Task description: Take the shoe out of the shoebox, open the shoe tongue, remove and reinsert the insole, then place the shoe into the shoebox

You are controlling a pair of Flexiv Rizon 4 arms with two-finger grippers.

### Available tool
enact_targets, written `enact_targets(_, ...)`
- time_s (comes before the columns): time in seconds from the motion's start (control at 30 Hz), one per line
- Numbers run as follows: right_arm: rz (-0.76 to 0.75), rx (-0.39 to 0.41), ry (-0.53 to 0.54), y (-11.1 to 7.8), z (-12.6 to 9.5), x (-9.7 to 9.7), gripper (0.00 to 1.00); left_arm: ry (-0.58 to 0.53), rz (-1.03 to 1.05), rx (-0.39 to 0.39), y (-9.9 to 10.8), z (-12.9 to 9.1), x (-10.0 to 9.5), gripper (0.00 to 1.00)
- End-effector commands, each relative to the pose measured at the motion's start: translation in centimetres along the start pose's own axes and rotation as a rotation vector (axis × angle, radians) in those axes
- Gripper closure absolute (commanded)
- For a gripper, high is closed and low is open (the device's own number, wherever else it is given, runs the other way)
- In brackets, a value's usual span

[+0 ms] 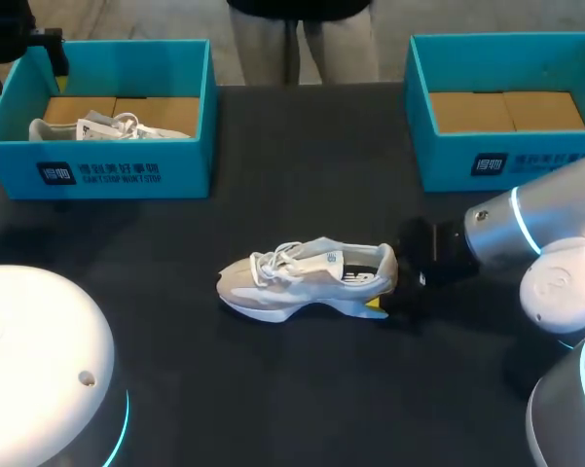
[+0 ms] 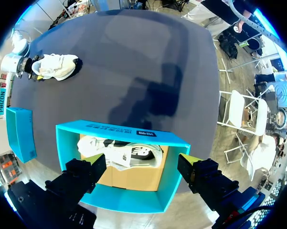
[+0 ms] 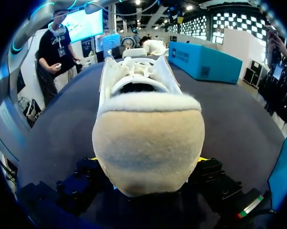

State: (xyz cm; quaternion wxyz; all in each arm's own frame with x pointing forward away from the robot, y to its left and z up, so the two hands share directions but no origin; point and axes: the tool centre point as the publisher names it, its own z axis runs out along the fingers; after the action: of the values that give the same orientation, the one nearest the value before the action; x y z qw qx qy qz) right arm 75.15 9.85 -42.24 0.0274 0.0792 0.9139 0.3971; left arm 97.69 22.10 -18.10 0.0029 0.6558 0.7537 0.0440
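A white and beige low-top sneaker (image 1: 307, 277) of mesh and suede stands upright on its sole, out of any box, in the middle of a dark, matte desk (image 1: 302, 389). Its white laces lie loose over the tongue, and the opening with its dark lining faces up. The right claw (image 1: 382, 304) is at the sneaker's heel, with its black, yellow-tipped fingers closed on either side of it. In the right wrist view the heel fills the space between them as a rounded, fuzzy beige suede cup under a soft, fleecy white collar. This hold looks meant to pin the sneaker steady, toe pointing away from the claw, so that the tongue and insole stay reachable from above. The tongue does not look pulled open yet. Beyond the sneaker's heel end, at the far side of the desk, an open teal cardboard shoebox (image 1: 487, 161) shows only its flat brown card floor, and is likely where the sneaker belongs. Beyond the toe end, also at the far side, a matching second teal shoebox (image 1: 127, 170) holds another white laced sneaker (image 1: 97, 126) lying inside. The left claw (image 2: 141, 164) hangs over that box, well apart from the central sneaker, with its fingers spread wide and gripping nothing.
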Motion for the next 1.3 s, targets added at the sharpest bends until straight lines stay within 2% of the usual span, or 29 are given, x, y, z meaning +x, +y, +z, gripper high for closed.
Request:
enact_targets(0.03, 0.002, 0.016, 0.004, 0.1, 0.4, -0.3, 1.0, 0.002, 0.0, 0.0, 0.0, 0.0, 0.0, 0.0)
enact_targets(1.07, 0.002, 0.016, 0.004, 0.1, 0.4, -0.3, 1.0, 0.002, 0.0, 0.0, 0.0, 0.0, 0.0, 0.0)
enact_targets(1.17, 0.002, 0.016, 0.004, 0.1, 0.4, -0.3, 1.0, -0.032, -0.149, 0.04, 0.3, -0.2, -0.7, 0.0)
enact_targets(1.3, 0.002, 0.016, 0.004, 0.1, 0.4, -0.3, 1.0, -0.027, -0.322, 0.025, 0.6, -0.3, -1.7, 0.0)
